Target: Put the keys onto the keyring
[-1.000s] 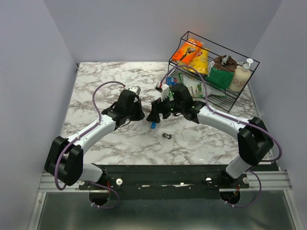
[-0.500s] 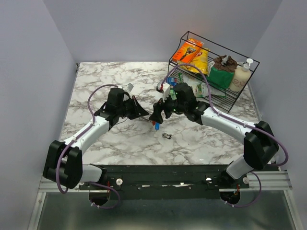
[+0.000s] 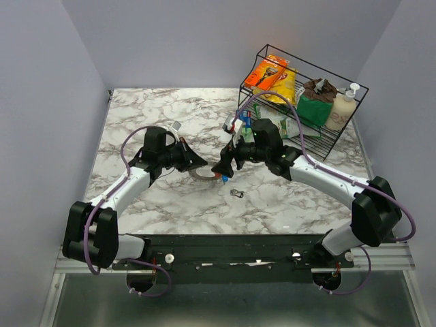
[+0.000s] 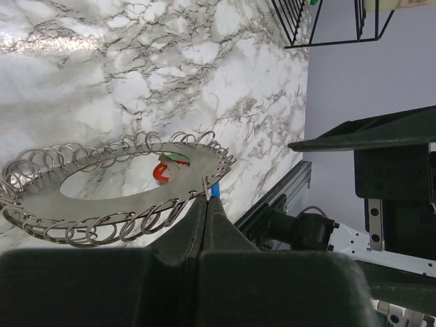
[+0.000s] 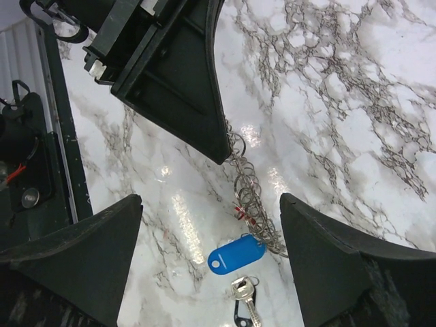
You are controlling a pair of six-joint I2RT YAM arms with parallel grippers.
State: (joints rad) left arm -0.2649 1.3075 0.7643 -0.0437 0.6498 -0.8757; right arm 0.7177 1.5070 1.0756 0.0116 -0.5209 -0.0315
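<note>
"Any writing you can make out from here?"

"None. The blue plastic tag (image 5: 236, 254) is blank on the side facing up. The print on the orange pack (image 3: 267, 73) and the yellow bag (image 3: 286, 85) in the black wire rack (image 3: 300, 129) is too small to read."

"Where's the keyring?"

"The keyring (image 4: 102, 197) is between the two arms, low over the marble-patterned table (image 5: 354, 102). It's a flat, dull silver band fringed all round with little wire loops, like a cog. The left claw (image 4: 204, 204) is clamped tight on one edge of it. I can't tell whether the far edge rests on the table. A red bit (image 4: 162, 174) and a green bit (image 4: 178, 158) show in its middle hole."

"And the right claw?"

"The right claw (image 5: 211, 204) is spread wide with nothing in it, hanging above the loops and the tag. The tag lies right by the loops."

"Loose keys?"

"One small silver key (image 5: 244, 291) lies on the table near the tag, apart from the ring."
</note>
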